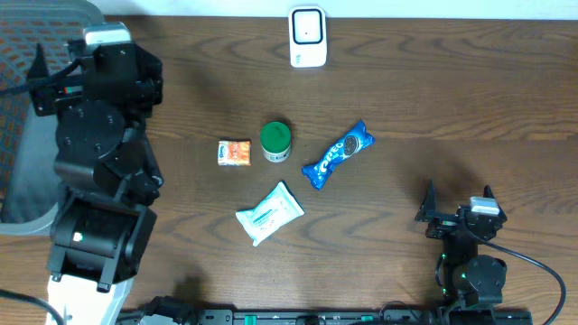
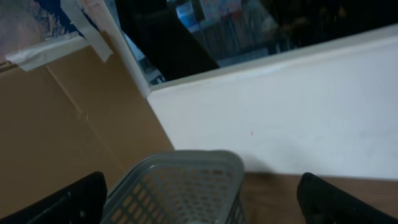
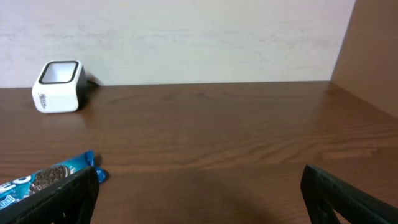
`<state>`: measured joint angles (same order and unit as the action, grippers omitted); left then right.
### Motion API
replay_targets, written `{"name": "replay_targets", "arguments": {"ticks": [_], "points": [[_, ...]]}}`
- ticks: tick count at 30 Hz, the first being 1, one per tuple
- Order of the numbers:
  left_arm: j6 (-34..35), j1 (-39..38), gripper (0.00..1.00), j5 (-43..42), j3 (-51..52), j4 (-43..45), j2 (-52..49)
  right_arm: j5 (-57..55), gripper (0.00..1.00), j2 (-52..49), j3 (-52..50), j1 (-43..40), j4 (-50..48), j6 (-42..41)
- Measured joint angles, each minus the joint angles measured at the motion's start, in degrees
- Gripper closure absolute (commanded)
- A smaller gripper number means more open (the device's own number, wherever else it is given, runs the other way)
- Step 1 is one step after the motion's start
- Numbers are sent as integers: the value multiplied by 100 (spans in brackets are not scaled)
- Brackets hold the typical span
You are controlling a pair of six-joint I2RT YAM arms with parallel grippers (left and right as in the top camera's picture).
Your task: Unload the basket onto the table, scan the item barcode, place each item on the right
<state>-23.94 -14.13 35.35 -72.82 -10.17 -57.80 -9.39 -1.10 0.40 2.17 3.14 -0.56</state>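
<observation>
1. The items lay in a loose cluster at mid-table: an Oreo pack (image 1: 338,154), a green-lidded tub (image 1: 275,142), a small orange packet (image 1: 235,153) and a white wipes pack (image 1: 269,213). The barcode scanner (image 1: 307,37) stood at the far edge, well apart from all of them. We could not tell which item was meant.
2. Of the four, the Oreo pack lay closest to the right gripper (image 1: 458,206), ahead of it and to its left. Its long axis ran diagonally, with the far end pointing toward the right side of the table. In the right wrist view it showed only at the lower left, just beside one finger. We judged the gripper would have to shift left and turn across the pack's narrow width.
3. The right jaws stood wide apart with nothing between them.
4. The left gripper (image 2: 202,202) hung over a grey mesh basket (image 2: 186,162), jaws spread wide and empty.
</observation>
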Motion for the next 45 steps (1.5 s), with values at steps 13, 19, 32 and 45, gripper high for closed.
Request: {"name": "replay_targets", "arguments": {"ticks": [13,19,32,45], "points": [[1189,1827,2,-2997,129,-1268,1180,782,1,-2,63,0,-385,-612],[2072,2686,2,-4898,304,-1283,1615,1130,1,-496,1117,0,1248,-1296],[2791,2787,2,-6140,306,-675,1722,1235,1,-5141,5919,623,4758,-1853],[2933,2787,2,-5737,306,-1023,2671,2221,1,-7239,6638,1095,4782,-2138]]}}
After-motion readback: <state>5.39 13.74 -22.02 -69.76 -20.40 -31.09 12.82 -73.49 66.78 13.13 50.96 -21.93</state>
